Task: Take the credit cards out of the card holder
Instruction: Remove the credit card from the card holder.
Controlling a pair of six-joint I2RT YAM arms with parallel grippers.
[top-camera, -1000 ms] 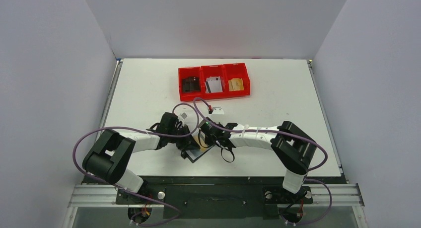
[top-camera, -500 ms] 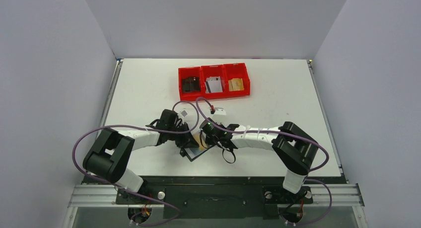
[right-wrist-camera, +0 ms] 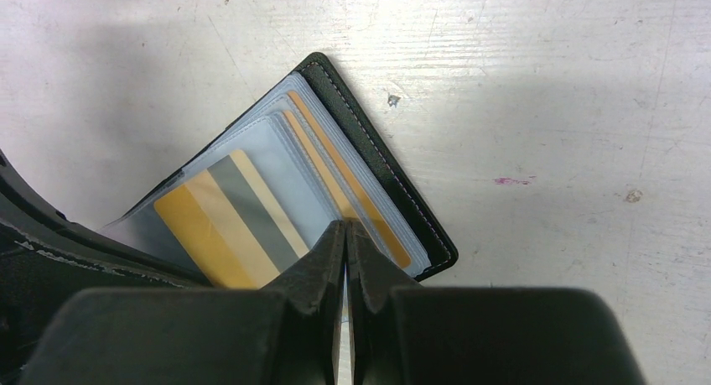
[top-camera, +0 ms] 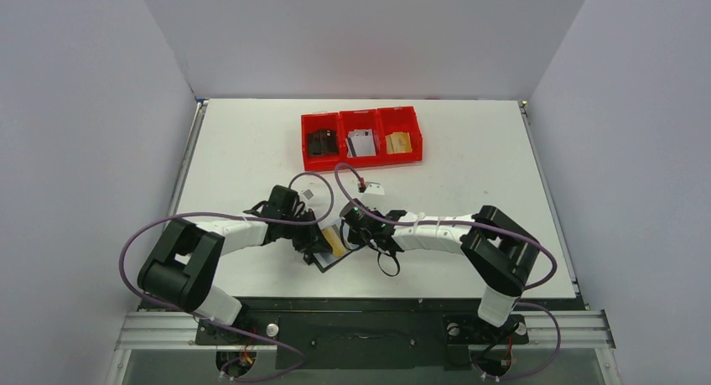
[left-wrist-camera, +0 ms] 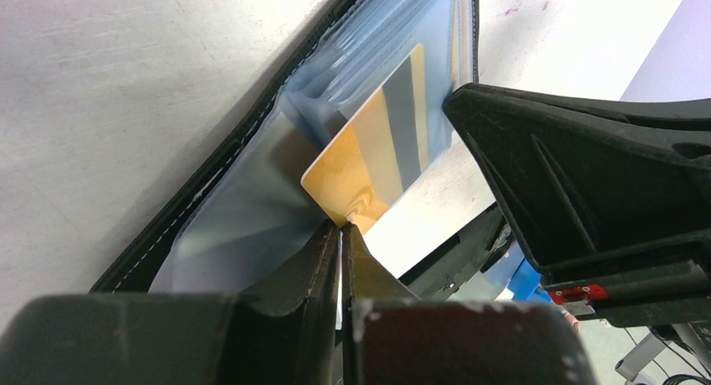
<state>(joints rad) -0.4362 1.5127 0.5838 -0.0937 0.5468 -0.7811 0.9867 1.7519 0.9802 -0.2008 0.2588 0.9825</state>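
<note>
- The left end effector (left-wrist-camera: 341, 227) is closed tight, its fingertips pinching one corner of a thin gold credit card (left-wrist-camera: 369, 163) with a grey stripe.
- That card stands partly out of its pocket. It slants up from the glossy clear plastic sleeves (left-wrist-camera: 251, 217) of a small black folding card holder (right-wrist-camera: 381, 163).
- The right end effector (right-wrist-camera: 345, 227) is closed too, its tips resting on the sleeves. I cannot tell whether it pinches a leaf or only presses down.
- The holder lies open on the white surface (top-camera: 251, 150) between the two arms, well apart from the red plastic bins (top-camera: 361, 137) at the far side.
- More gold card edges (right-wrist-camera: 335, 184) show inside other sleeves.
- The card looks light, stiff and slick, so a corner pinch may let it pivot or slip. A hold deeper along the short edge would likely be surer.
- The sleeves seem soft and clingy and the holder light, so it will probably drag along unless pinned down.
</note>
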